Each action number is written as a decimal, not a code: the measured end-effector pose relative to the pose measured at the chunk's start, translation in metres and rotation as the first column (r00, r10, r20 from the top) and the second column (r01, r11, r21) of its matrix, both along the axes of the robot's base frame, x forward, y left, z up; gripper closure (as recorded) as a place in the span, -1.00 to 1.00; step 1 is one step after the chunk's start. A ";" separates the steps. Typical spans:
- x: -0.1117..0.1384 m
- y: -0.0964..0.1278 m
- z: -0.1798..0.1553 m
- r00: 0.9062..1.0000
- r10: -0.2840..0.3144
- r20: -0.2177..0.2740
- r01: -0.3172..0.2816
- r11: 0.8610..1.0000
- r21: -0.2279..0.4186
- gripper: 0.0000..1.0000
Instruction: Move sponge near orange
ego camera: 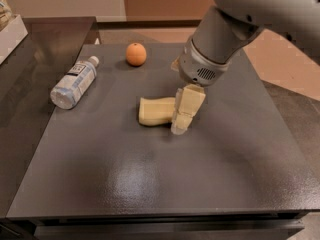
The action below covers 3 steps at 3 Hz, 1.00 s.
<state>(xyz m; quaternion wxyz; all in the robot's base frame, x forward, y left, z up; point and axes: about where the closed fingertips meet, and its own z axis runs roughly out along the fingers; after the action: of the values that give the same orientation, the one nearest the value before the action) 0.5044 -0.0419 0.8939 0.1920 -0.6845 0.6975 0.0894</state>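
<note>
The bottle [74, 82] is lying on its side on the left part of the counter [150, 184], cap pointing toward the orange [136, 54]; its contents cannot be told. The sponge [156, 111] is lying flat near the counter's middle, well apart from the orange near the far edge. The gripper [183, 119] is hanging at the sponge's right end, overlapping it in view. The gripper is spread, not pinching the sponge.
</note>
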 end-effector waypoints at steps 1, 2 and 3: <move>0.002 0.010 -0.020 0.999 0.031 -0.020 -0.030 1.000 0.005 -1.00; 0.002 0.015 -0.035 0.998 0.050 -0.033 -0.050 0.999 0.010 -1.00; 0.004 0.020 -0.047 0.997 0.067 -0.050 -0.067 0.998 0.005 -1.00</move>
<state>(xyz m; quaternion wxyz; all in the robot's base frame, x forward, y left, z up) 0.5084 -0.0222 0.8466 0.1727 -0.7047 0.6786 0.1140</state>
